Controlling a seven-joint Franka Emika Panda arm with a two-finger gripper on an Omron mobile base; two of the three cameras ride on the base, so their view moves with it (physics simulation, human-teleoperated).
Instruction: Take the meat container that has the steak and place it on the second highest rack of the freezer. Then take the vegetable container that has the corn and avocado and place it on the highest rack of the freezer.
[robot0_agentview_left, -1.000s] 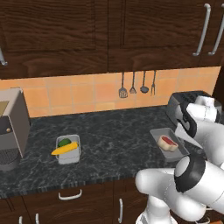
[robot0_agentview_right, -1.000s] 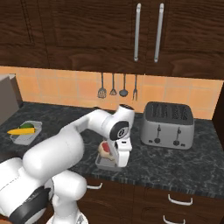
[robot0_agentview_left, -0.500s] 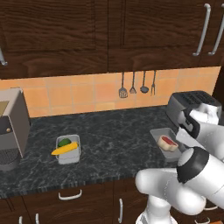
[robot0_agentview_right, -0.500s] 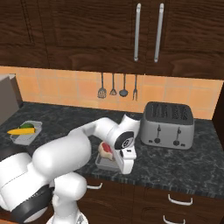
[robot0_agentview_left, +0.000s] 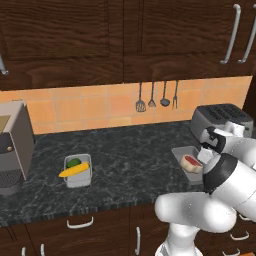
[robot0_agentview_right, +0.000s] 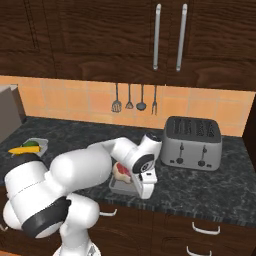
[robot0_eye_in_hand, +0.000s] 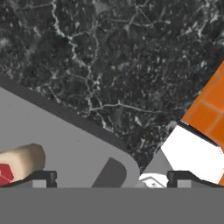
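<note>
- Steak (robot0_agentview_left: 191, 162): small oval slab, red centre with a pale fat rim, lying in a shallow grey meat container (robot0_agentview_left: 180, 152) near the front edge of the worktop.
- Gripper (robot0_agentview_right: 144, 189): white hand at the container's front corner; hand view shows one dark tip over the tray, the other over a white part of the robot. It stands wide open and holds nothing.
- Worktop (robot0_agentview_left: 125, 160): dark speckled stone, orange tiled wall behind, dark wood cabinets above.
- Silver toaster (robot0_agentview_right: 194, 142): just beyond the container.
- Second grey tub (robot0_agentview_left: 77, 171): well apart, holding a yellow-orange corn cob (robot0_agentview_left: 73, 170) and a dark-green avocado (robot0_agentview_left: 73, 162).
</note>
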